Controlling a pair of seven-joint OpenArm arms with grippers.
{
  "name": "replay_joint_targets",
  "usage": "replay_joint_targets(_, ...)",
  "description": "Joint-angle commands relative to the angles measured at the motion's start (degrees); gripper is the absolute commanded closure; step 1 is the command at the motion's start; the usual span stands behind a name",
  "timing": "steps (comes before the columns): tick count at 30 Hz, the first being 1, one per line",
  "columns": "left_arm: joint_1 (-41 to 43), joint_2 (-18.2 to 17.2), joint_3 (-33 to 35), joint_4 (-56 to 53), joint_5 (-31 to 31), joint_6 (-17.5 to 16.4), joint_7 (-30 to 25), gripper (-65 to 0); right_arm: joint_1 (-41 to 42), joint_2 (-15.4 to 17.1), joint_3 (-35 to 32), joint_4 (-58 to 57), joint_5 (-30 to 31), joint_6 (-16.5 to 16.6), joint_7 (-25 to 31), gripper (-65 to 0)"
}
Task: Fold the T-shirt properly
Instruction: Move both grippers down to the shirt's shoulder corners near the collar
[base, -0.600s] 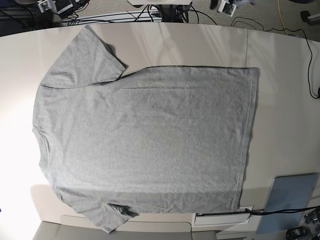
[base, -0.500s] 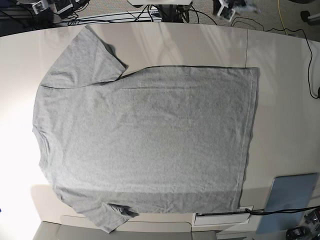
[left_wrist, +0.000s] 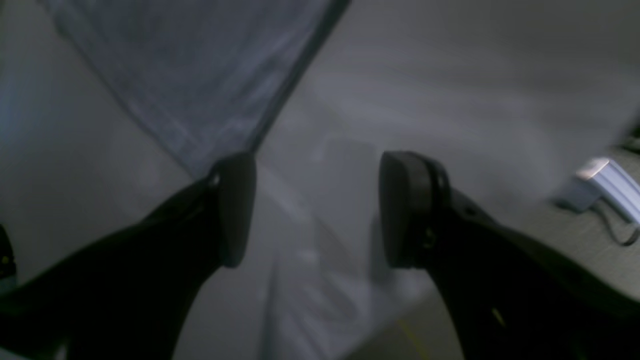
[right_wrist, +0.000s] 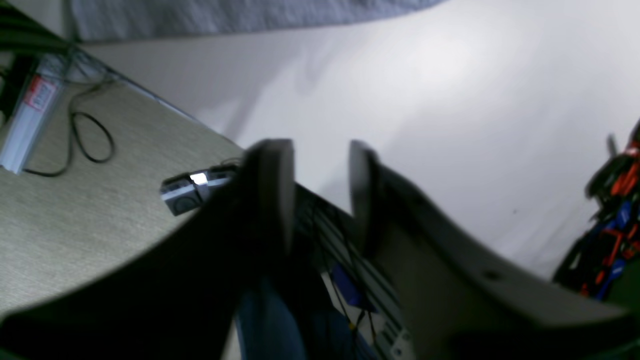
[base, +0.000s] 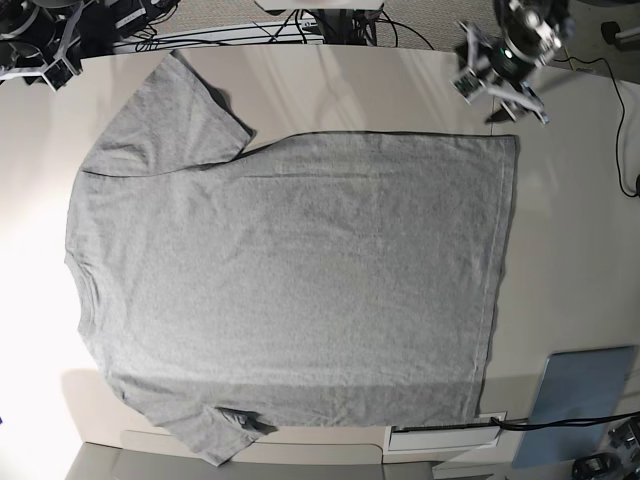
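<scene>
Across the upper left of the left wrist view, a grey hem corner of the shirt (left_wrist: 200, 85) is lying on the table (left_wrist: 450, 75), running down toward the left gripper (left_wrist: 315, 207). Its jaws are standing wide apart with nothing between them — probably set that way to take the corner. Everything here is blurring, so I cannot tell whether the tips are touching the table or hanging above it. A pale box (left_wrist: 600, 187) at the right edge is too smeared to name.

Along the top edge of the right wrist view, only a strip of the shirt is showing, well apart from the right gripper (right_wrist: 317, 192). Its jaws are parted by a narrower gap, holding nothing, over the table rim. Cables (right_wrist: 85, 140) and a small device (right_wrist: 192, 187) are sitting on the floor at left; the gripper's dark body is hiding the lower frame.

Filling the middle of the base view, the shirt (base: 290, 270) is lying flat and unfolded, plain side up, neck at left, hem at right — spread ready for a first fold, I judge. The left gripper (base: 505, 60) is hovering at upper right, near the hem's top corner. The right arm (base: 40, 50) is barely entering at upper left, mostly cut off. One sleeve at the bottom is overhanging the table edge.
</scene>
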Motion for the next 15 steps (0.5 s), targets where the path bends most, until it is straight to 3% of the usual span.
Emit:
replay_joint_targets(1,-0.94,-1.60,-0.24,-0.85,-0.26,0.39,-1.62,-39.1,0.11,0.57,0.70,1.18,0.33,-0.46,-0.26,-24.7)
replay_joint_targets(7,-7.98,-7.21,-0.13,-10.19,-0.35,-0.02,-2.95,-39.1,2.14,0.55,0.70,1.44,0.33,-0.44,1.01,-27.1)
replay_joint_targets(10,-10.10,-8.68,-0.13,-12.59,-0.35,-2.56,-5.86,-39.1,2.16,0.57,0.70,1.44,-0.26,-0.42,3.96,-27.1)
replay_joint_targets(15,-10.71,-8.83,-0.09,-13.25,-0.52,-5.66,-8.13,-38.6,2.16,0.63,0.70,1.44,-9.05,-0.42,11.50,-27.1)
